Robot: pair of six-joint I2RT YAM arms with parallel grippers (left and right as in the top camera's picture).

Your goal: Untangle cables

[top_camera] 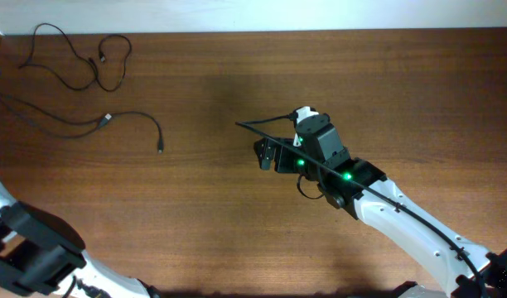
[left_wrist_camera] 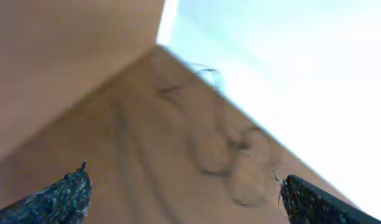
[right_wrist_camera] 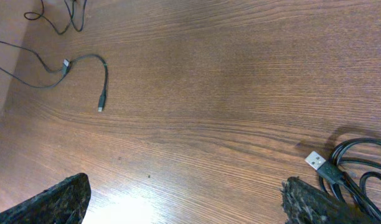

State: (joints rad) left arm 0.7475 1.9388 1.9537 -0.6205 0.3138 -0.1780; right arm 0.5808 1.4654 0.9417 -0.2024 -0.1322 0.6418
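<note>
even light, left wrist blurred

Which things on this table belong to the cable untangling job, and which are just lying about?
Job: looped cord; short curved cord; USB-plug cord.
Just there: wooden table; right arm's own thick cable.

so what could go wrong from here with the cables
1. A coiled cable with a USB plug lies well below the open right gripper, and overhead the arm covers most of it; reaching down could snag or drag it.
2. The other cables, like the short one, lie near the table's far left corner; a careless tug might pull one over the edge.
</note>
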